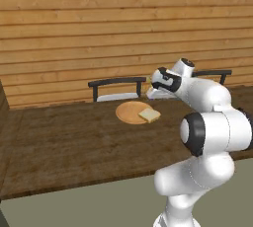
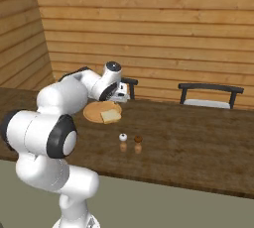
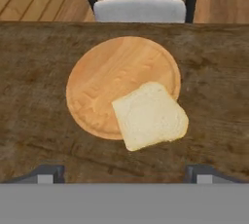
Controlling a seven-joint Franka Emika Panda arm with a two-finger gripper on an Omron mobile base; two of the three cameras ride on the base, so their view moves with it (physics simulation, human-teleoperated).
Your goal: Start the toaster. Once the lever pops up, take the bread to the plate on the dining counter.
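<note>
The bread [image 3: 150,116], a pale tan square slice, lies on the round wooden plate [image 3: 107,82] with two corners hanging over the plate's near right rim. Both rest on the dark dining counter [image 3: 29,72]. My gripper [image 3: 125,173] hovers just above them, open, with nothing between its fingertips [image 3: 46,174]. From the base, the bread [image 1: 149,116] and plate [image 1: 127,110] sit just left of and below the gripper [image 1: 157,93]. On the other side, the gripper [image 2: 121,97] hangs over the plate [image 2: 94,108] and bread [image 2: 110,117]. The toaster and its lever are out of view.
A black-framed, grey-seated chair [image 3: 140,9] stands right behind the plate, and a second chair [image 2: 211,95] stands further right. Two small shakers [image 2: 130,139] stand on the counter [image 2: 198,142] near the plate. A plank wall closes the back.
</note>
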